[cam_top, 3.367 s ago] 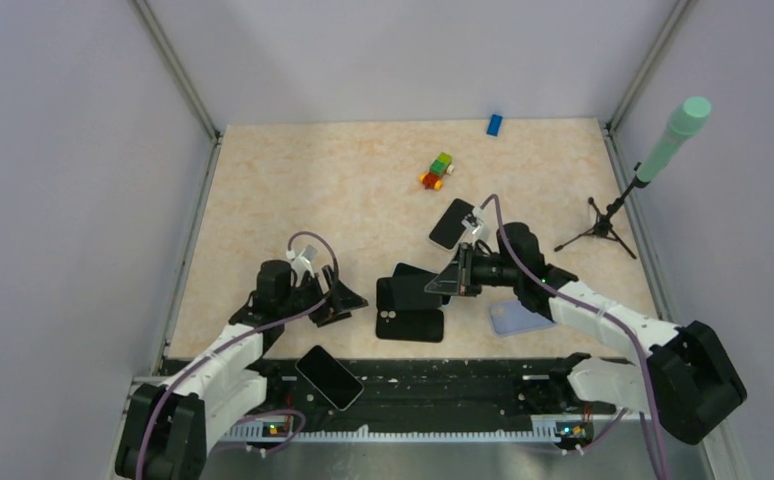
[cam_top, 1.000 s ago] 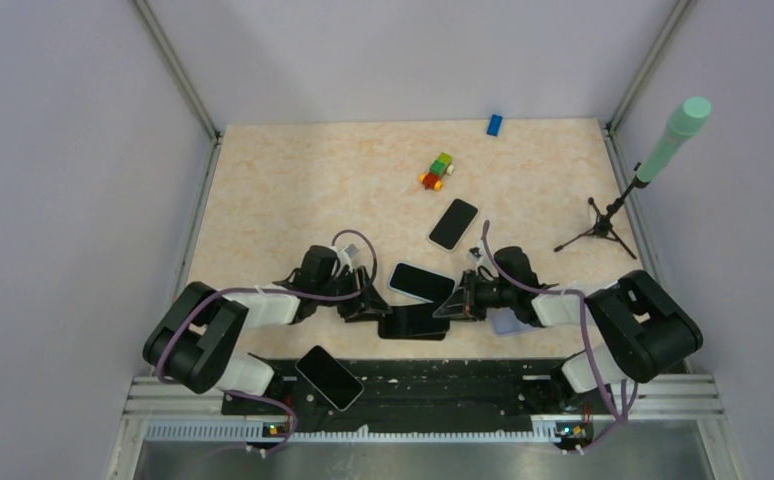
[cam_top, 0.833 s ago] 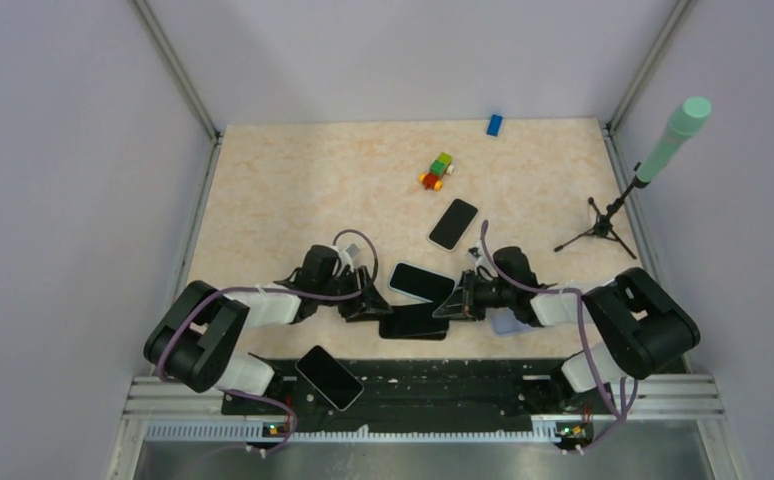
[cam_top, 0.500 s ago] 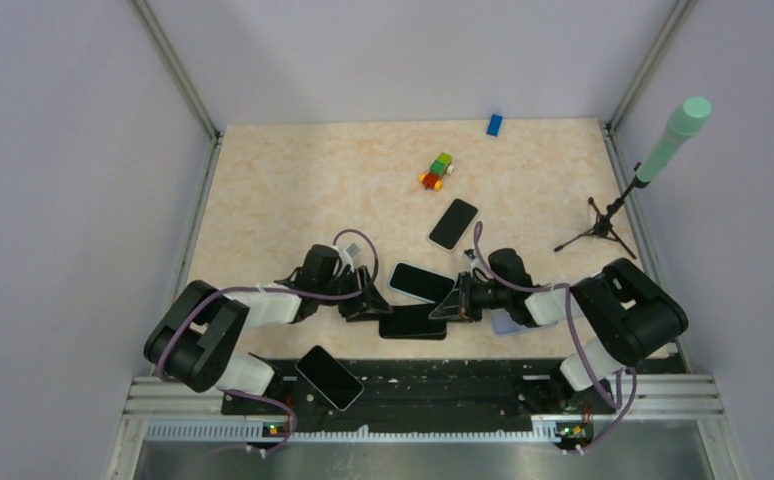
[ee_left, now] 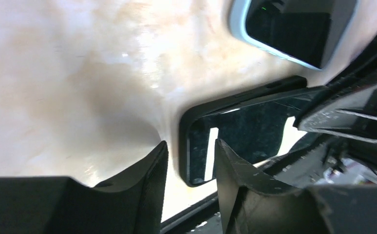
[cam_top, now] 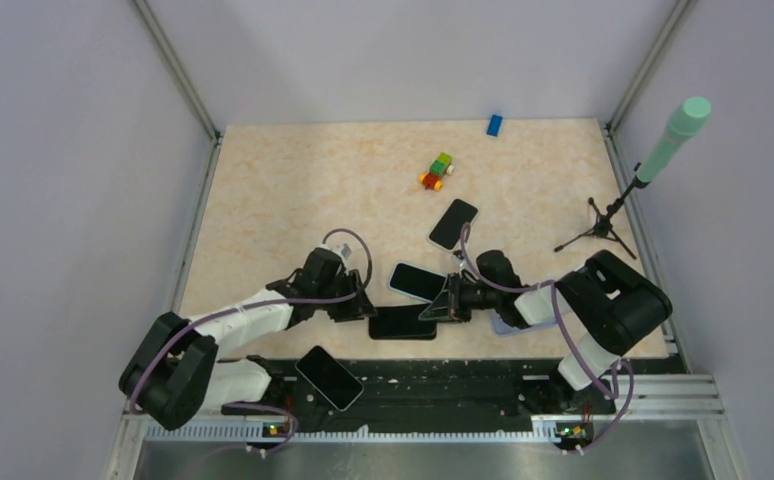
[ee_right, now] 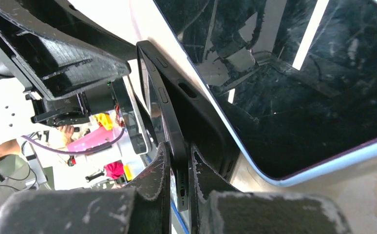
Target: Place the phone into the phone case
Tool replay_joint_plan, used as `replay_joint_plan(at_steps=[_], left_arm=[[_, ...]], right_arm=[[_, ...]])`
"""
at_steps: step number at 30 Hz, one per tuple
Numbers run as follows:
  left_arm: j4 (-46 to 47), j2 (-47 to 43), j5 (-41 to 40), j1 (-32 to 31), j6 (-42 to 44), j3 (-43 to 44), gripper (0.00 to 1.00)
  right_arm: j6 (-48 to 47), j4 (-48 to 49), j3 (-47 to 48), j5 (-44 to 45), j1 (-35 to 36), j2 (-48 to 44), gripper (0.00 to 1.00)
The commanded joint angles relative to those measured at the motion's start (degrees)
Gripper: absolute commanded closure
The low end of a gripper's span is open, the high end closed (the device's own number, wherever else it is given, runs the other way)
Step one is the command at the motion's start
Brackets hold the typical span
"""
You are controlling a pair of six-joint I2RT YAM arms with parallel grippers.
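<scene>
Right now my right gripper (ee_right: 179,150) is pinched tight on the thin end of the glossy black phone. The black rubbery phone case (ee_left: 183,127) lies on the beige marbled table (cam_top: 293,190), near its front edge. The glossy black phone (ee_left: 247,127) is tilted over that case, its right end still out of the rim. My left gripper (ee_left: 190,145) has its fingers spread at the opposite end, with the case's corner showing between them. A second phone with a pale blue edge (ee_left: 293,29) lies just beyond the case.
</scene>
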Motion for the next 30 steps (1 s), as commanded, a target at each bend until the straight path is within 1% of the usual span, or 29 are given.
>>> replay_joint_plan(at_steps=[1,6,10,15,20,23,27,30], left_arm=[[-11.17,-5.26,-12.10,-0.82,4.34,2.70,0.60],[-7.61,-6.73,-8.50,-2.92,3.45,1.51,0.75],[-3.81,-4.76,-7.56,-6.00,1.80,1.74,0.86],[-1.80,0.02,-8.29,-10.34,0.97,4.32,0.90],[0.87,6.79,-7.61,-13.96,-0.87,6.56,0.96],[1.45,10.01,-8.36,-15.19,-2.16,7.13,1.00],[1.27,12.26,-9.63,-15.86,-3.43,6.60,1.00],[0.54,12.58,-10.60,-15.87,-3.36,6.17,1.00]], right_arm=[[-3.49,-9.28,-0.23,9.29,5.41,4.50,1.00],[-3.25,-9.46,0.92,10.38,8.01,6.23,1.00],[-4.31,-12.32,2.58,11.75,9.71,7.49,0.96],[-6.15,-16.09,4.30,13.23,10.95,7.56,0.90],[-8.91,-21.10,6.11,15.07,11.41,7.27,0.84],[-10.18,-24.26,6.63,16.53,11.38,5.77,0.77],[-11.58,-28.58,6.99,19.30,11.38,2.48,0.66],[-13.17,-32.76,7.79,21.93,11.42,0.49,0.61]])
